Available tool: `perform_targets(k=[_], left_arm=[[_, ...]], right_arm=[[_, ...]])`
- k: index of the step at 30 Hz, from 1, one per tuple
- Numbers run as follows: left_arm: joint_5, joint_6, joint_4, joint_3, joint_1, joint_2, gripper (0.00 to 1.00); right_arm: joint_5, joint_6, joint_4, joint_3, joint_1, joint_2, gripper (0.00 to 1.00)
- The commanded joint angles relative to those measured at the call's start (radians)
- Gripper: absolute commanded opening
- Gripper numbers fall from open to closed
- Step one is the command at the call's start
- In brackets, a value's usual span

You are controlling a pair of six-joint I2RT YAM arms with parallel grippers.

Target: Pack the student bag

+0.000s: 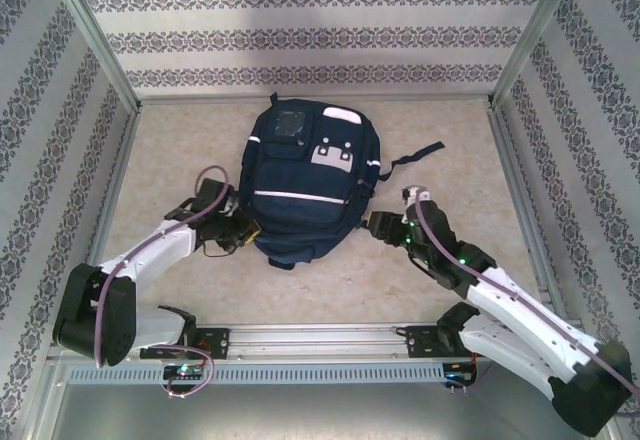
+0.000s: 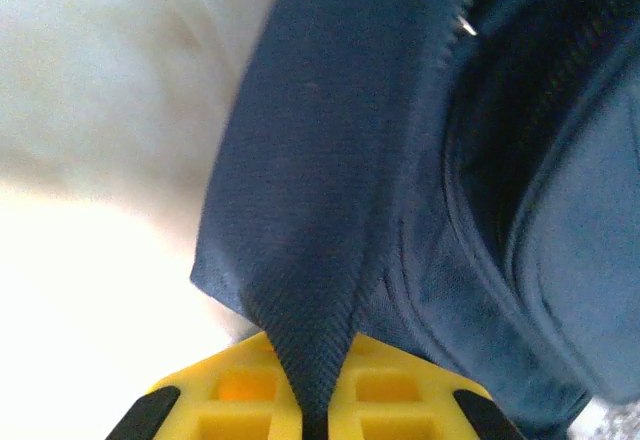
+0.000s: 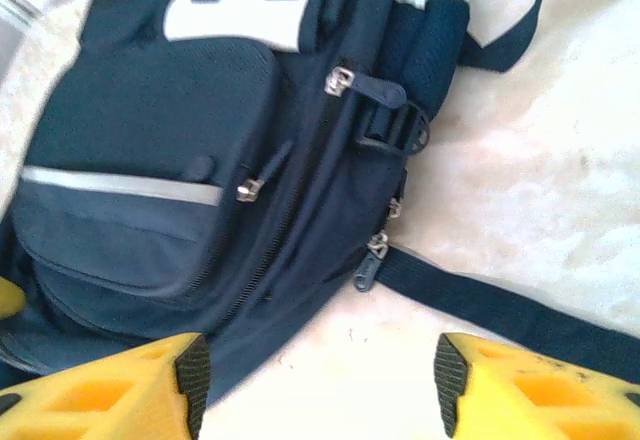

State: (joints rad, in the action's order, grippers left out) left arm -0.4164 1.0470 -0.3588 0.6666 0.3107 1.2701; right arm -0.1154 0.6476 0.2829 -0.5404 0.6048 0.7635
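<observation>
Three white panel walls printed with horizontal bands of dark grey floral ornament close in the scene: a back wall (image 1: 320, 30), a left wall (image 1: 45, 130) and a right wall (image 1: 595, 130). Slim silver aluminium posts (image 1: 92, 30) mark the two far corners where the panels meet. The ground is a beige, marble-like mottled tabletop (image 1: 180, 150). Along its near edge runs a silver aluminium rail (image 1: 330, 335), with a pale slotted strip (image 1: 320, 372) just below it and a plain grey metal sheet (image 1: 320, 415) beneath. The light is bright and even, the shadows soft; in the left wrist view the tabletop glares almost white.
</observation>
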Motion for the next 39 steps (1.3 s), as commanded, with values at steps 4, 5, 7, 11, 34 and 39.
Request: perform_targets(k=[4, 5, 7, 11, 34, 39], left_arm=[[0.035, 0.015, -0.053, 0.007, 0.235, -0.049, 0.02], [0.045, 0.020, -0.062, 0.000, 0.252, -0.059, 0.02], [0.061, 0.038, -0.065, -0.026, 0.285, -0.082, 0.02], [0.105, 0.082, -0.074, -0.074, 0.347, -0.128, 0.11], [0.585, -0.602, -0.234, 0.272, 0.309, -0.306, 0.99], [0.794, -0.928, 0.060, 0.171, 0.303, -0.266, 0.99]], right_arm=[[-0.082, 0.004, 0.106, 0.031, -0.023, -0.090, 0.64], [-0.082, 0.006, 0.107, 0.033, -0.026, -0.092, 0.64], [-0.081, 0.012, 0.106, 0.037, -0.025, -0.095, 0.64], [-0.091, 0.012, 0.105, 0.046, -0.026, -0.105, 0.64], [-0.321, -0.194, 0.114, -0.050, -0.033, -0.291, 0.98], [-0.295, -0.405, -0.062, -0.006, -0.034, -0.190, 0.98]])
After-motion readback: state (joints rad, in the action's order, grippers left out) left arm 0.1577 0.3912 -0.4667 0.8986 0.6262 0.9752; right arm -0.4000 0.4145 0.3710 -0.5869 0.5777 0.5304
